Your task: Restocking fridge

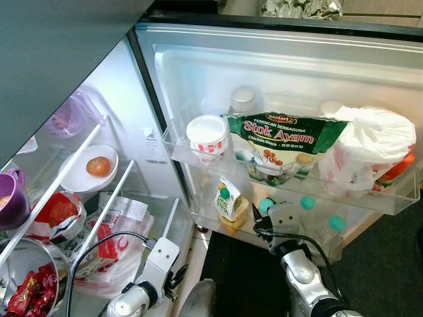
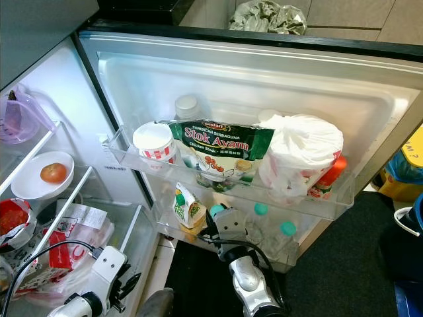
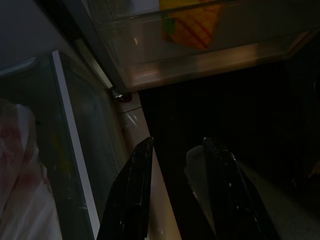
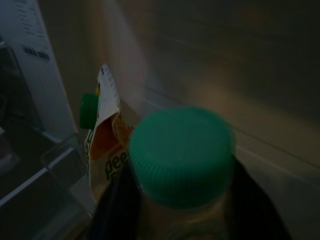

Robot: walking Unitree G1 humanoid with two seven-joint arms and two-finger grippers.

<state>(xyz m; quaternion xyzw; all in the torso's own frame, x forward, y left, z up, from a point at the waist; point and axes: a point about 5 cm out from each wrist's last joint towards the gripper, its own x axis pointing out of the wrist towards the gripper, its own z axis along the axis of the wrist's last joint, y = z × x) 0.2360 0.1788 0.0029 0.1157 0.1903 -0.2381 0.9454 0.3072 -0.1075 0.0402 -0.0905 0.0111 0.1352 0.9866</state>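
The fridge door stands open. My right gripper (image 1: 268, 216) reaches into the lower door shelf (image 2: 165, 228) and is shut on a clear bottle with a green cap (image 4: 181, 155), which stands upright beside a yellow juice pouch (image 1: 231, 200). Two more green-capped bottles (image 1: 307, 202) stand further right on that shelf. My left gripper (image 3: 175, 145) hangs low in front of the fridge's bottom drawer, open, with nothing between its fingers (image 3: 132, 190).
The upper door shelf holds a red-and-white cup (image 1: 208, 137), a Stok Ayam bag (image 1: 281, 142) and a white plastic bag (image 1: 370, 148). Inside the fridge are a tomato on a white plate (image 1: 98, 166), a purple cup (image 1: 10, 198) and red-printed bags (image 1: 106, 241).
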